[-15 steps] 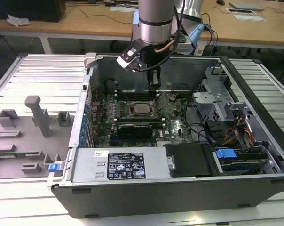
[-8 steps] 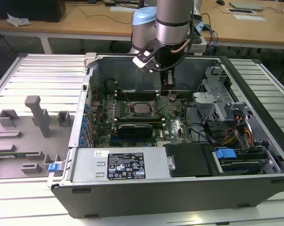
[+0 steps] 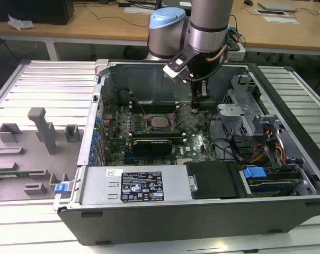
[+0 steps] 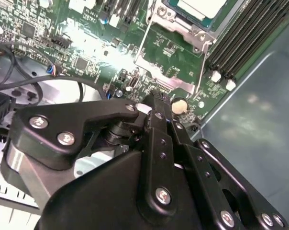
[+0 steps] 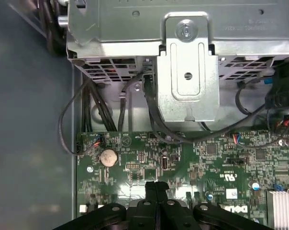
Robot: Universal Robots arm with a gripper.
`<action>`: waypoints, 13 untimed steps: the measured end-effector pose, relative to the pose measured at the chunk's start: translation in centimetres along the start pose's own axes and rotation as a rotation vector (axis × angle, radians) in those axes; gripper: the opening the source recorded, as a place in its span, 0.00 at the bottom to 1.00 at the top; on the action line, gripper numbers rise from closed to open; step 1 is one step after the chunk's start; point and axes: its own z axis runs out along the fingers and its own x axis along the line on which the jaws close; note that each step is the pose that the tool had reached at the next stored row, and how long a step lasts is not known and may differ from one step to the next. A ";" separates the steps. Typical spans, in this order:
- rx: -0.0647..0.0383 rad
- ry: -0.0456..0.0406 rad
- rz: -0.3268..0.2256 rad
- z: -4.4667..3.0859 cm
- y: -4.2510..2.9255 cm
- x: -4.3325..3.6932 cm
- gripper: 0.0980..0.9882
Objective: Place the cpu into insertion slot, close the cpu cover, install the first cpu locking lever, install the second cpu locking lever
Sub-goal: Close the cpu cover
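Note:
The cpu (image 3: 160, 121) (image 4: 202, 5), pale silver on top, lies in the insertion slot (image 4: 175, 19) in the middle of the green motherboard. The cpu cover (image 4: 166, 79), a thin silver frame with a large window, reaches from the slot's edge toward my gripper and appears swung off the chip. My gripper (image 3: 195, 108) (image 4: 156, 101) (image 5: 156, 184) hangs low over the board, to the exterior view's right of the slot. Its black fingertips (image 5: 150, 188) are pressed together and hold nothing. A coin cell (image 5: 108, 156) lies on the board close to the tips.
Long black memory slots (image 4: 240, 38) run beside the slot. A black graphics card (image 3: 152, 144) lies in front of it and the power supply (image 3: 133, 185) fills the case front. A metal drive cage (image 5: 187, 72) with black cables (image 5: 68, 124) stands past the board's edge. A grey fixture (image 3: 33, 153) sits outside the case.

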 end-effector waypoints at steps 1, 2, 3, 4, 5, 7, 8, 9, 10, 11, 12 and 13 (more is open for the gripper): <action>0.002 0.0000 0.000 0.21 0.06 0.00 0.01; 0.004 -0.0002 0.000 0.40 0.09 -0.01 0.01; 0.006 -0.0001 0.000 0.59 0.12 -0.01 0.01; 0.007 -0.0002 0.000 0.71 0.13 -0.01 0.01; 0.007 -0.0004 0.000 0.74 0.13 -0.01 0.01; 0.008 -0.0004 0.000 0.74 0.14 -0.01 0.01; 0.008 -0.0003 0.000 0.75 0.14 -0.01 0.01; 0.023 -0.0002 0.000 0.78 0.16 -0.01 0.01; 0.039 -0.0007 0.001 0.79 0.17 -0.01 0.01; 0.067 -0.0014 0.001 0.80 0.19 -0.01 0.01; 0.083 -0.0019 0.001 0.80 0.21 -0.01 0.01; 0.084 -0.0020 0.001 0.80 0.21 -0.01 0.01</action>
